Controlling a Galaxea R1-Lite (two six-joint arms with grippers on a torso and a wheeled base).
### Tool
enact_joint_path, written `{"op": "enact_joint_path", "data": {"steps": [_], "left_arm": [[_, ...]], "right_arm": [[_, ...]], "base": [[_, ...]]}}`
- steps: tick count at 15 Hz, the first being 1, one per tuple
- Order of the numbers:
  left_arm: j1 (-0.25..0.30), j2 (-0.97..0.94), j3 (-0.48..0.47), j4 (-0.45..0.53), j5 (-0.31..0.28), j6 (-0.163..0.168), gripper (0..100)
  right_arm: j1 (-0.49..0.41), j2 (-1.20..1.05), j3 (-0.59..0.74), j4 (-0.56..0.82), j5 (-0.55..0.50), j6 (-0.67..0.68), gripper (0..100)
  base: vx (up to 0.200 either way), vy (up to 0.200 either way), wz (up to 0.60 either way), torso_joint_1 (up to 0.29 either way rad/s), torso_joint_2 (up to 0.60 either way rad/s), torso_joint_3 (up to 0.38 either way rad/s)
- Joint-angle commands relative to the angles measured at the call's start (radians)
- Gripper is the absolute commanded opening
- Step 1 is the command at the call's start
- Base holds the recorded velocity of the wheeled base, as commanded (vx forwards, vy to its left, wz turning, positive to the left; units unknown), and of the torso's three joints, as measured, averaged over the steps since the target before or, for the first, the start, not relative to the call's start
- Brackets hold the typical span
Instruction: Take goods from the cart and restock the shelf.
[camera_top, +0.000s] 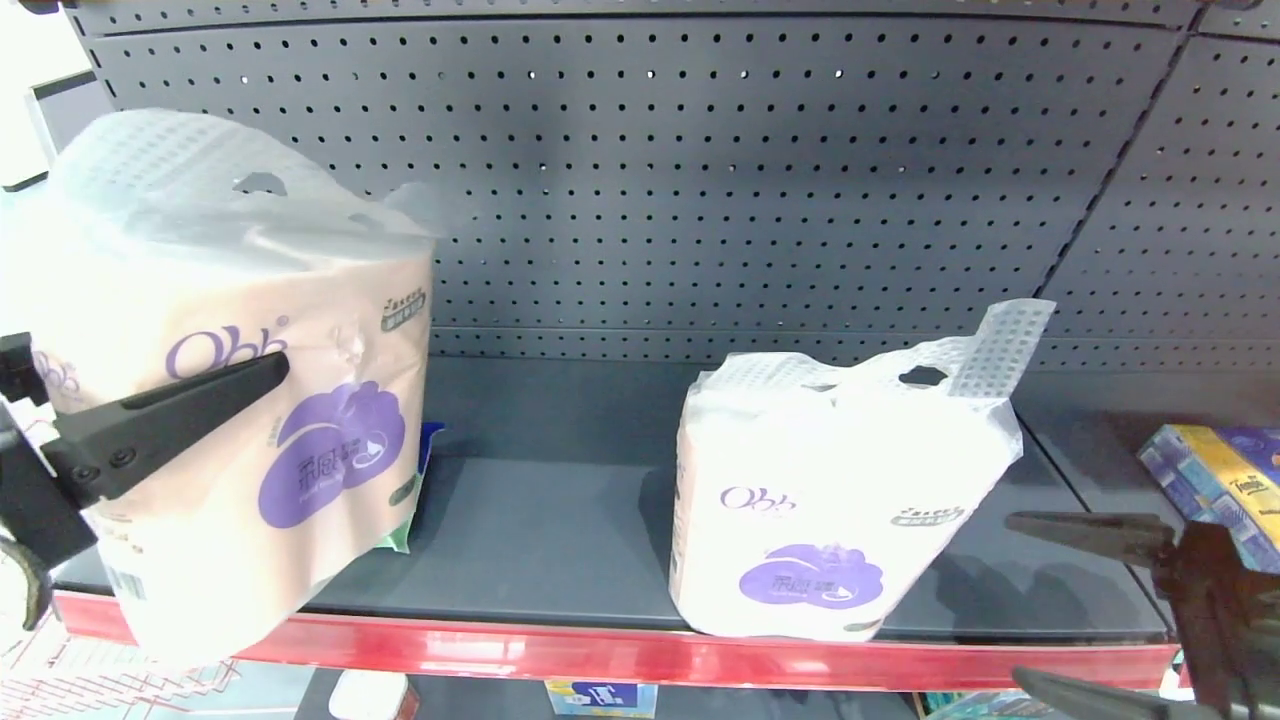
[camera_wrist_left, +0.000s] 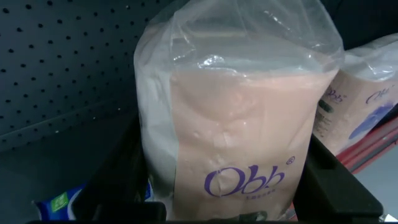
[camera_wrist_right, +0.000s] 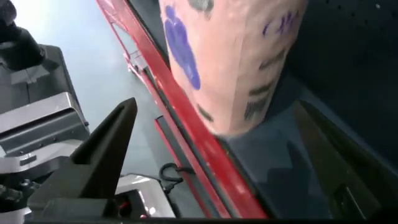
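My left gripper (camera_top: 230, 400) is shut on a large pack of tissue rolls (camera_top: 230, 400) in peach wrap with purple print, held at the left end of the dark shelf (camera_top: 560, 520). The pack's lower corner overlaps the red front edge (camera_top: 600, 650). In the left wrist view the pack (camera_wrist_left: 236, 124) sits between both fingers (camera_wrist_left: 329, 180). A second, like pack (camera_top: 830, 500) stands upright on the shelf right of centre, near the front edge. My right gripper (camera_top: 1012, 600) is open, just right of that pack and apart from it; the right wrist view shows the pack (camera_wrist_right: 230, 56) beyond the spread fingers (camera_wrist_right: 112, 137).
A blue and yellow box (camera_top: 1215, 485) lies at the shelf's right end, close above my right gripper. A blue-green packet (camera_top: 420, 480) sits behind the held pack. Free shelf room lies between the two packs. A pegboard wall (camera_top: 700, 180) backs the shelf. More goods (camera_top: 600, 697) show below.
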Motion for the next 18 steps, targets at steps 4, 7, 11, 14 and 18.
{"op": "enact_joint_path", "data": {"steps": [4,7,11,14,18], "left_arm": [[-0.017,0.17,-0.02,-0.144,-0.067,0.0,0],[-0.04,0.226,-0.039,-0.198,-0.128,0.0,0],[-0.068,0.266,-0.07,-0.204,-0.133,-0.002,0],[-0.069,0.297,-0.098,-0.204,-0.139,-0.006,0],[-0.068,0.421,-0.121,-0.318,-0.297,-0.028,0]], "right_arm": [[-0.37,-0.345,0.122,0.004,-0.227,0.198,100],[-0.459,-0.405,0.133,0.006,-0.416,0.24,100],[-0.492,-0.426,0.139,0.006,-0.627,0.24,100],[-0.498,-0.428,0.142,0.006,-0.824,0.24,100],[-0.427,-0.526,0.177,0.006,-0.681,0.238,100]], "base": [[0.0,0.0,0.0,0.0,0.0,0.0],[0.0,0.0,0.0,0.0,0.0,0.0],[0.0,0.0,0.0,0.0,0.0,0.0],[0.0,0.0,0.0,0.0,0.0,0.0],[0.0,0.0,0.0,0.0,0.0,0.0]]}}
